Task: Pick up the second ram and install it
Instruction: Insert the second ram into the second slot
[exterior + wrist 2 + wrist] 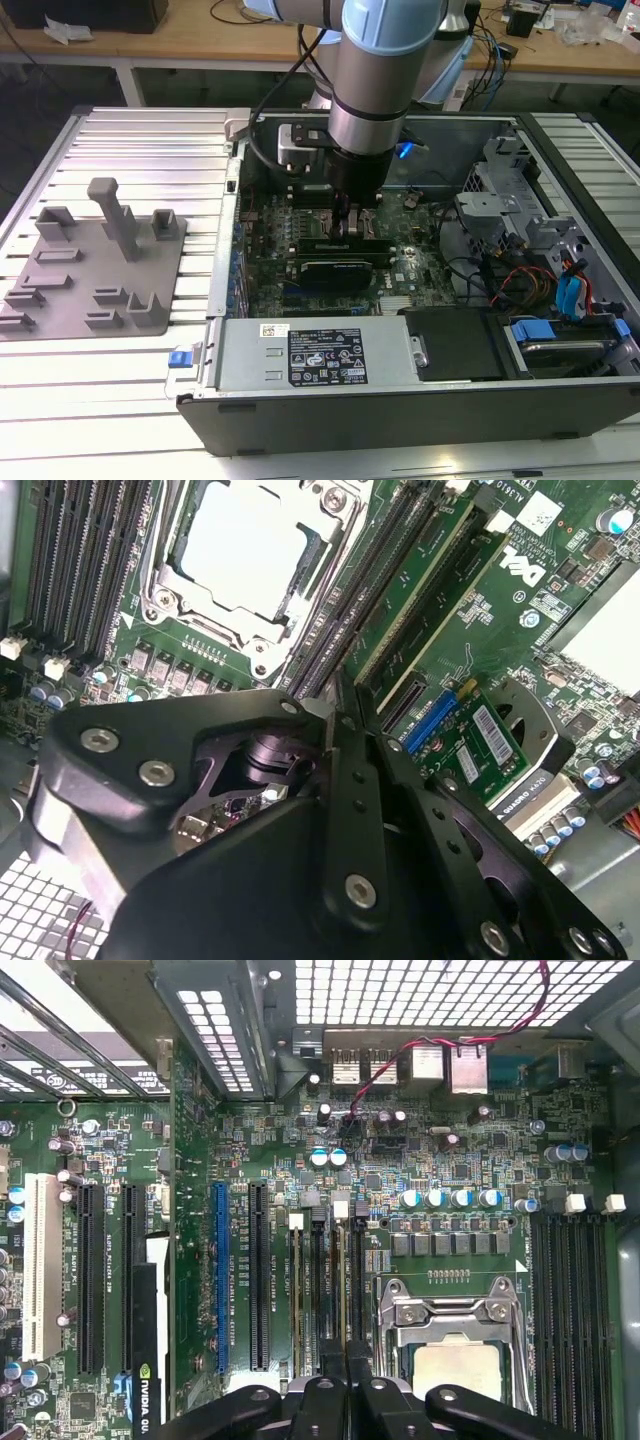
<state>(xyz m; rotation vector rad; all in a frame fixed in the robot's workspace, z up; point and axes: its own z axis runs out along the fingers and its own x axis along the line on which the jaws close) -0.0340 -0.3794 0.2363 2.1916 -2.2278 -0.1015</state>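
My gripper [346,218] reaches straight down into the open computer case, onto the motherboard [400,275]. In both wrist views its black fingers [322,1385] stand closed together over the long black memory slots [300,1290] beside the CPU socket [455,1355]. The second ram [341,680] shows as a thin edge sticking out between the fingertips, in line with a slot; the fingers hide most of it. The gripper [338,708] is shut on it. I cannot tell how deep the stick sits in the slot.
A black graphics card [340,265] lies just in front of the gripper. The silver power supply [315,350] and drive bays [560,300] line the case. A grey fixture tray [95,265] sits at the exterior view's left. More memory slots [580,1300] flank the socket.
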